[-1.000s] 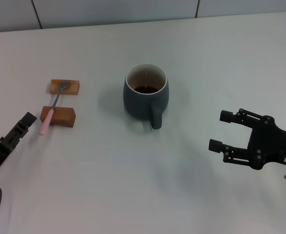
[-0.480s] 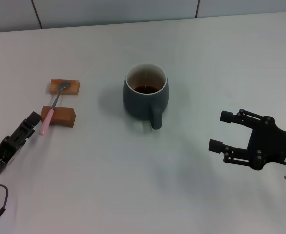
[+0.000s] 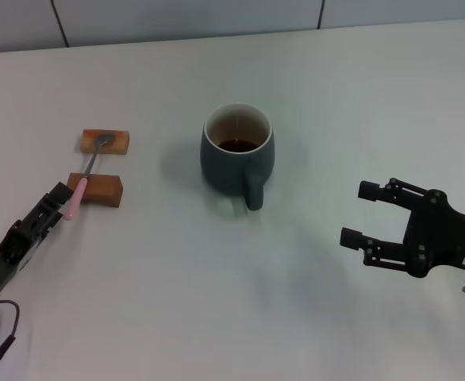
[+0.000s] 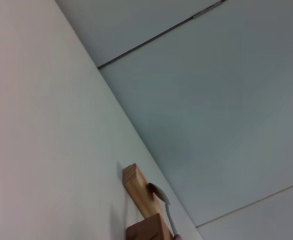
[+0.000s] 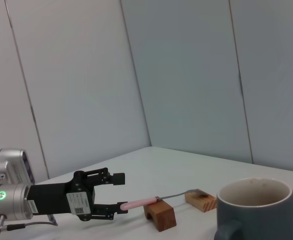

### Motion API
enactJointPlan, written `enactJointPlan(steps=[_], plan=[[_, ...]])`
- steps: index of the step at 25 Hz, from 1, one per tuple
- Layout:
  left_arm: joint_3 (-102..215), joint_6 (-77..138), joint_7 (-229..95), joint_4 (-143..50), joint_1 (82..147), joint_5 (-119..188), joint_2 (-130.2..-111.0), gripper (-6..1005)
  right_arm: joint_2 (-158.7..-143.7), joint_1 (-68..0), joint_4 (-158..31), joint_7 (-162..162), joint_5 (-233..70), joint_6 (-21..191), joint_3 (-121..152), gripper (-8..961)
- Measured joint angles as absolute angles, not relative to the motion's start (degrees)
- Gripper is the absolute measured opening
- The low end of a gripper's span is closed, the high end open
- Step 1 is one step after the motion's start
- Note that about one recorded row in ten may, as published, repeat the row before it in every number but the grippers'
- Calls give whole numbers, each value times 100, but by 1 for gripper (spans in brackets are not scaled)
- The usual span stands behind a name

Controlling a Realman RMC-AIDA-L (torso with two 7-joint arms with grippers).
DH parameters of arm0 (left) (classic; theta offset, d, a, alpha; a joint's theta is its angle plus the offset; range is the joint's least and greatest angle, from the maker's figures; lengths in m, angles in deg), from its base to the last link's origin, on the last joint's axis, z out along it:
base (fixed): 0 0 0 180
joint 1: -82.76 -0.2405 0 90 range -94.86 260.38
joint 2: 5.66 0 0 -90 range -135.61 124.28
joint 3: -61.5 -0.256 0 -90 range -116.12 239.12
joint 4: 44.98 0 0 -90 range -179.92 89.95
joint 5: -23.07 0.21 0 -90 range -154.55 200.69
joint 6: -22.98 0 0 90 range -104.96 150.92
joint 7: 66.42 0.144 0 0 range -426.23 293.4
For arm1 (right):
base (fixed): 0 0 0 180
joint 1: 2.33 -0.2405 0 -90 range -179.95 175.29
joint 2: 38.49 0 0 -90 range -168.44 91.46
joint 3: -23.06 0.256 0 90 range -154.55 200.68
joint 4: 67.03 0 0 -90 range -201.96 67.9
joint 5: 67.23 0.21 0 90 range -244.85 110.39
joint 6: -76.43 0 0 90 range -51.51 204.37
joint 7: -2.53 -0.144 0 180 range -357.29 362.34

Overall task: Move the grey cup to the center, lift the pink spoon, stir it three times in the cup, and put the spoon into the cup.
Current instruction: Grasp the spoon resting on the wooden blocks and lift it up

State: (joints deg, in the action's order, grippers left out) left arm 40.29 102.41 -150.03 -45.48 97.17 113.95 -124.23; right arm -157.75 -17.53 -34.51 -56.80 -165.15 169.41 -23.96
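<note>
Reaching toward the spoon (image 3: 83, 181), my left gripper (image 3: 58, 198) sits low at the near left of the table (image 3: 217, 302); in the right wrist view its fingers (image 5: 117, 178) are spread, one above and one below the tip of the pink handle, and I cannot tell whether either pad touches it. Spoon: lies across two wooden blocks, bowl on the far block (image 3: 105, 141), handle over the near block (image 3: 96, 190), pink end jutting past it toward the gripper. Left wrist view: shows only the far block (image 4: 139, 190), the top of the near block (image 4: 149, 231), and the spoon's metal bowl (image 4: 156, 192) resting on the far block. Cup (image 3: 238, 152): stands upright near the table's middle, well apart from the blocks, handle turned toward me, dark liquid inside. Right gripper (image 3: 364, 213): hovers at the right of the table, well apart from the cup, fingers spread wide and holding nothing
</note>
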Motion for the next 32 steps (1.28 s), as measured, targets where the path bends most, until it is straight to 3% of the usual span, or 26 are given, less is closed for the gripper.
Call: enactJointPlan(steps=[32], plan=[[4082, 10102, -15416, -4254, 9867, 11398, -12422, 775, -15776, -1753, -3451, -5680, -16541, 16941, -2395, 826]])
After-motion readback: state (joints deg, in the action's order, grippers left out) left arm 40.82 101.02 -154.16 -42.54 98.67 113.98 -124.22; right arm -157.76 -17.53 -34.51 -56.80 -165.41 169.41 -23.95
